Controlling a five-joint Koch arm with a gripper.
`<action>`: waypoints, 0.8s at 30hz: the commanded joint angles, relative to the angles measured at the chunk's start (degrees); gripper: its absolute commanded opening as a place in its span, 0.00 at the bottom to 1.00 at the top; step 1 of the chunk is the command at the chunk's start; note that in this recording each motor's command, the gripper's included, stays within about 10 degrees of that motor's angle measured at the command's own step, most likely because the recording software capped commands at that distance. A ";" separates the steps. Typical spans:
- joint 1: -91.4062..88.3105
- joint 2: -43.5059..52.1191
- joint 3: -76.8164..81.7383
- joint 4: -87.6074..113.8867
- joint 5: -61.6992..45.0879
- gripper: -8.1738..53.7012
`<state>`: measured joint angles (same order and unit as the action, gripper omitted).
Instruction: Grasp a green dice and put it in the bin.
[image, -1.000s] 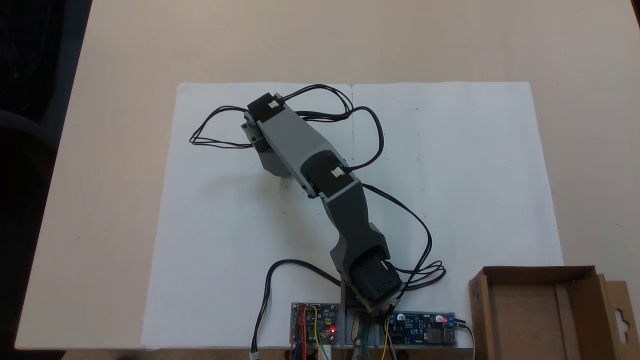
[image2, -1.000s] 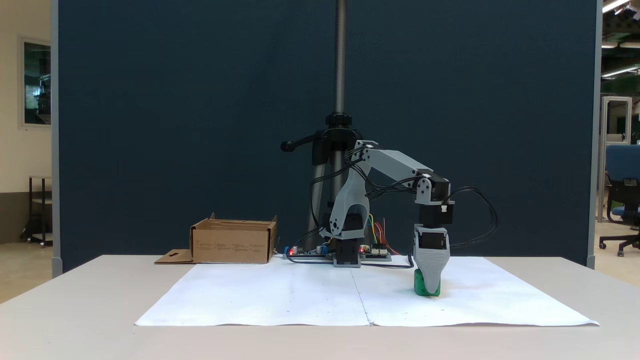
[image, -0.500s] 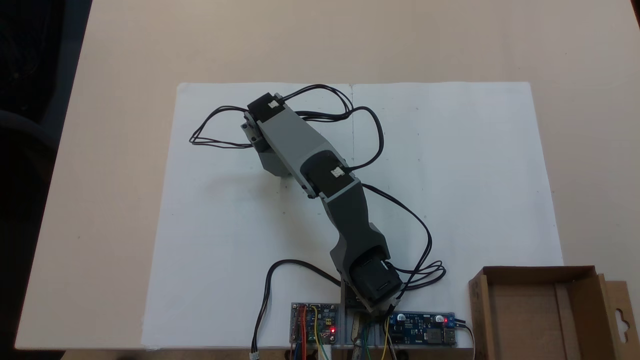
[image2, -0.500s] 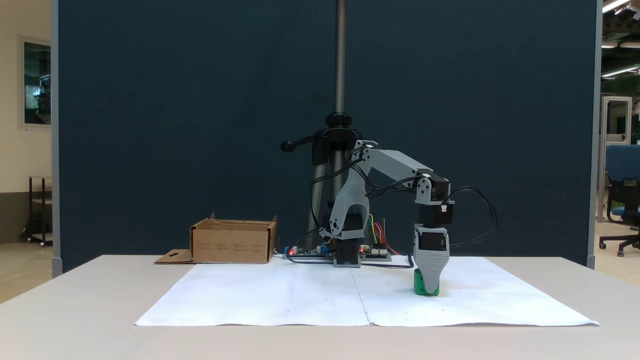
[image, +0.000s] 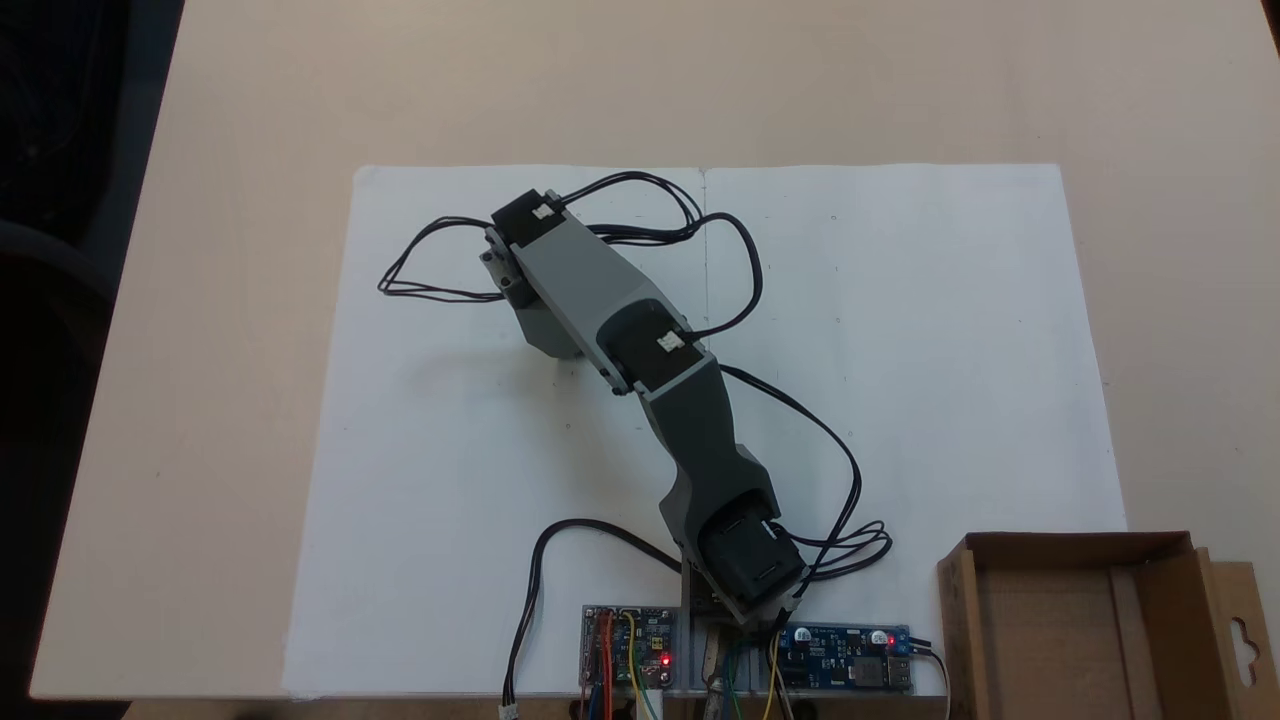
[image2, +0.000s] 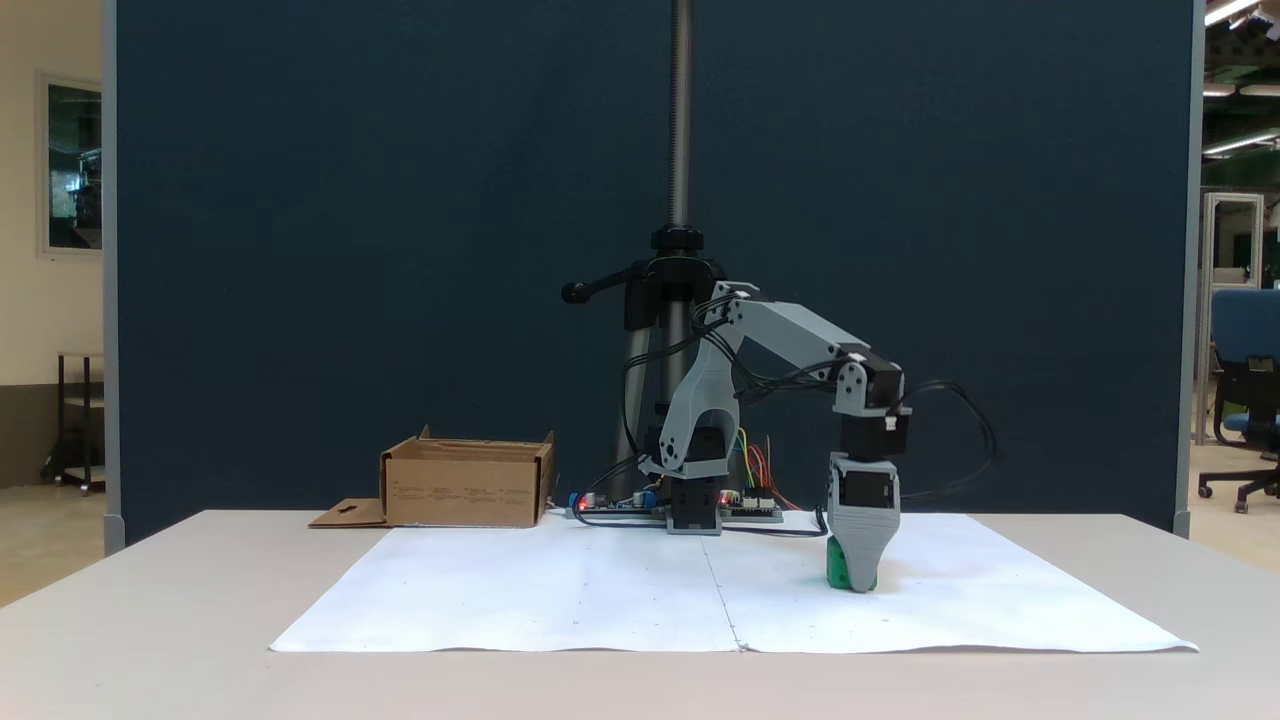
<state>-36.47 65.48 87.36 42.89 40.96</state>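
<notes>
The pincer (image2: 858, 583) pointed straight down over the green dice (image2: 838, 570) on the white paper (image2: 560, 590); its closure could not be determined. The bin (image2: 465, 486) stood well apart.

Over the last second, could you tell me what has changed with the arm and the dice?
In a fixed view the gripper has stayed at about the same height over the green dice. The dice has stayed in about the same place and rests on the white paper. Whether the jaws have closed cannot be told. The bin and the circuit boards stayed put.
</notes>
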 joint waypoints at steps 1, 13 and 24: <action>-0.70 0.88 -1.85 -0.35 3.96 0.47; 1.05 0.88 -1.85 -0.26 4.13 0.33; 18.02 11.60 -0.79 0.18 2.64 0.33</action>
<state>-20.48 72.42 87.45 42.89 40.96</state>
